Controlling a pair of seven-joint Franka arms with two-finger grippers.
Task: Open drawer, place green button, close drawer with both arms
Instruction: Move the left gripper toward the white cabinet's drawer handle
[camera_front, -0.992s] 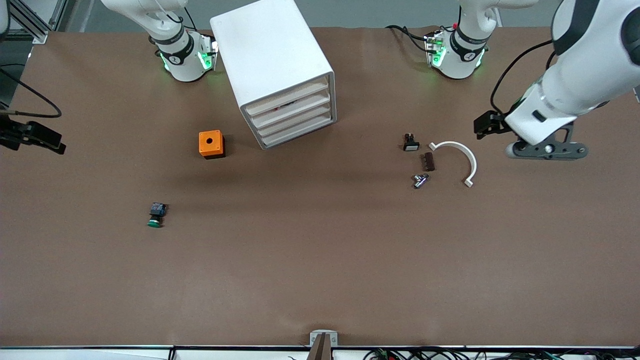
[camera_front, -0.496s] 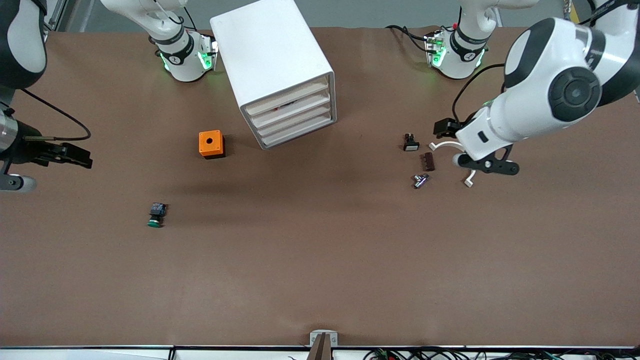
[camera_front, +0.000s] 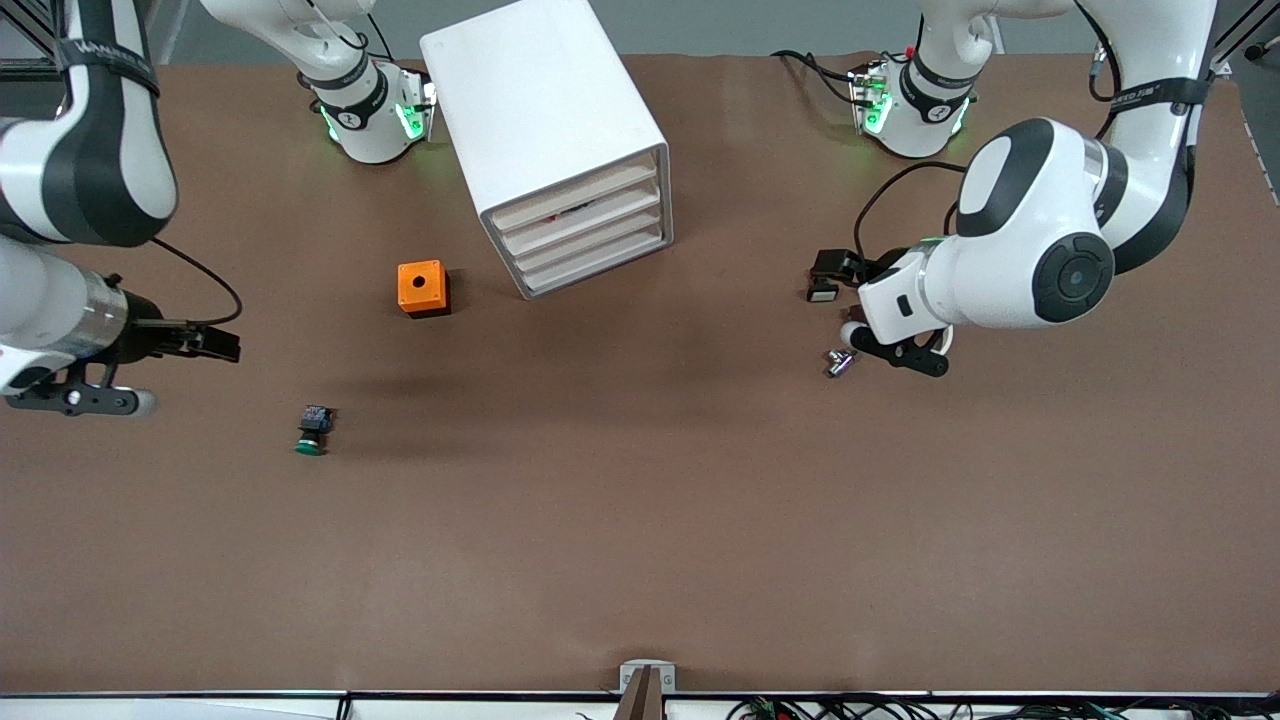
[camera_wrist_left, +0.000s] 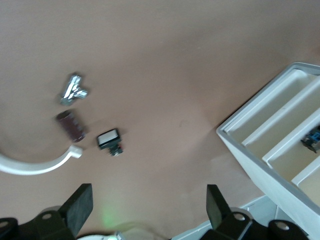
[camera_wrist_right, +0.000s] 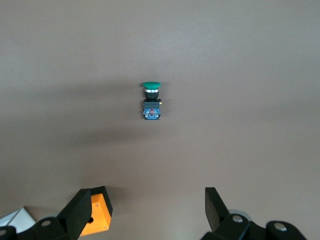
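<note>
The white four-drawer cabinet (camera_front: 545, 120) stands near the robots' bases, and every drawer front, the lower drawer (camera_front: 592, 258) among them, sits flush. The green-capped button (camera_front: 312, 430) lies on its side on the brown table, nearer the front camera than the orange cube (camera_front: 423, 288). My right gripper (camera_front: 212, 343) hangs open and empty above the table at the right arm's end; in the right wrist view the button (camera_wrist_right: 151, 101) lies well ahead of the right gripper (camera_wrist_right: 149, 209). My left gripper (camera_front: 828, 266) hovers open and empty over a cluster of small parts. The left gripper (camera_wrist_left: 148, 207) also frames bare table in the left wrist view.
Under the left gripper lie a black part with a white cap (camera_wrist_left: 109, 139), a brown ribbed piece (camera_wrist_left: 70, 125), a metal fitting (camera_front: 840, 362) and a white curved strip (camera_wrist_left: 35, 164). The cabinet (camera_wrist_left: 272, 150) fills one corner of the left wrist view. The orange cube (camera_wrist_right: 97, 214) shows beside a right finger.
Both arms have swung in over the table. The left gripper moved from the table's end to above the small parts; the right gripper came in toward the button. Fingers stayed open.
</note>
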